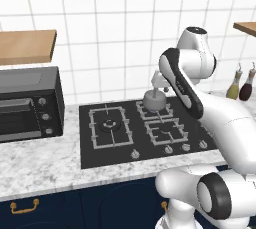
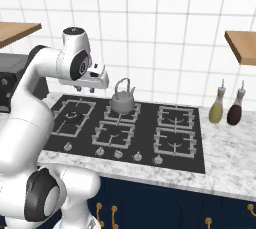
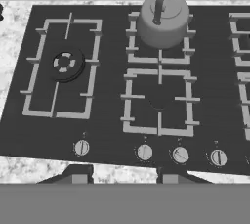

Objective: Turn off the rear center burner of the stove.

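Right base view, kettle [image 2: 122,99] covering rear center burner [image 2: 123,112], bottles [image 2: 226,106] right

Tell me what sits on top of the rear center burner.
A grey kettle with an arched handle stands on the rear center burner. Its grate bars stick out around the kettle's base; the burner head underneath is covered.

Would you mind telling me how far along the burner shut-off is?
Nothing looks done yet. The tool hangs above the stove, clear of the knobs. A kettle sits on the rear center burner. Left: reach the right knob and turn it; which one cannot be told.
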Controlling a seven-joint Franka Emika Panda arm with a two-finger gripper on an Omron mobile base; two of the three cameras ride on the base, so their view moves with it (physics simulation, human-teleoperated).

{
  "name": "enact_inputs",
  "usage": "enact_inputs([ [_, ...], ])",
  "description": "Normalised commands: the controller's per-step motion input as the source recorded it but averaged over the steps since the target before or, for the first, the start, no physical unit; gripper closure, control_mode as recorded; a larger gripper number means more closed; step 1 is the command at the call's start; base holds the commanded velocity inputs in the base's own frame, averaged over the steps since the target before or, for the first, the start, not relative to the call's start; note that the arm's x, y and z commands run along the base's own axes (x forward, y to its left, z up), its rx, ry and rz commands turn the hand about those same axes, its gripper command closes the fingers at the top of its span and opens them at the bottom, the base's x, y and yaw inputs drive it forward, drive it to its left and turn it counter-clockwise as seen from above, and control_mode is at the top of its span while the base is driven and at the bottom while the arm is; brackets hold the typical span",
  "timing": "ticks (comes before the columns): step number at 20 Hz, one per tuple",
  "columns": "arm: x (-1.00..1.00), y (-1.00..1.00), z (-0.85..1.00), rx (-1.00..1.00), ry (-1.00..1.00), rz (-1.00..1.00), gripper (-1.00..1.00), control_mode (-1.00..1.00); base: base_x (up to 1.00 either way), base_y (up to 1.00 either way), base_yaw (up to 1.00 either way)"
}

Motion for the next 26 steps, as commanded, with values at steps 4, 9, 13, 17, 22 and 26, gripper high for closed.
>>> enact_inputs([
  [4, -0.25, -0.31, -0.25, -0.01, 0.00, 0.00, -1.00, -1.00, 0.00, 0.00, 0.00],
  [9, -0.60, -0.94, -0.79, 0.08, 0.00, 0.00, -1.00, -1.00, 0.00, 0.00, 0.00],
  [13, -0.04, -0.46, -0.97, -0.02, 0.21, 0.00, -1.00, -1.00, 0.00, 0.00, 0.00],
  [17, 0.18, -0.28, -0.87, -0.01, 0.13, 0.05, -1.00, -1.00, 0.00, 0.00, 0.00],
  [22, 0.35, -0.22, -0.55, 0.00, 0.08, 0.03, -1.00, -1.00, 0.00, 0.00, 0.00],
  [26, 0.43, -0.05, -0.48, 0.00, -0.09, 0.01, -1.00, -1.00, 0.00, 0.00, 0.00],
])
